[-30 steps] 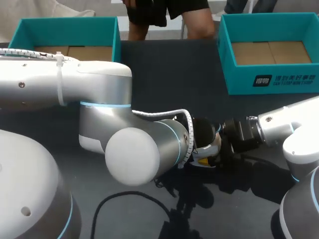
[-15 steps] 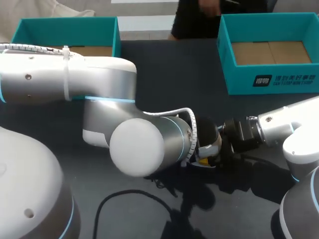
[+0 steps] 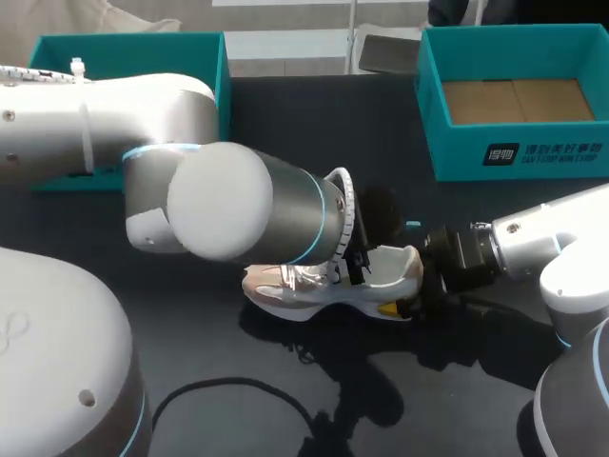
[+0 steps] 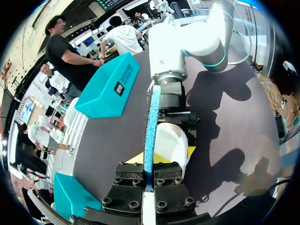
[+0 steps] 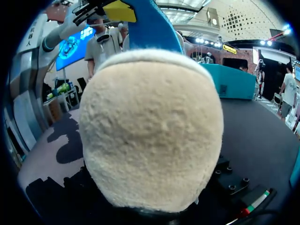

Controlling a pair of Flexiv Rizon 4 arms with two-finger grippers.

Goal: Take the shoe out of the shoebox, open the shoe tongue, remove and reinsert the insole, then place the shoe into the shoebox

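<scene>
Shoe (image 3: 324,286), just 1, lies on the black table (image 3: 314,143) btwn the 2 arms, heel pinched in the R gripper (image 3: 409,295). L gripper (image 4: 149,169) is clamped tight on 1 blue insole (image 4: 151,126), edge-on above the heel. 2 teal boxes, L box (image 3: 519,157) and R box (image 3: 221,76), sit well apart.

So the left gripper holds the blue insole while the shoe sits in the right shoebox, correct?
No. The shoe lies on the table, outside the right shoebox, as the head view shows. The left gripper does hold the blue insole.
</scene>
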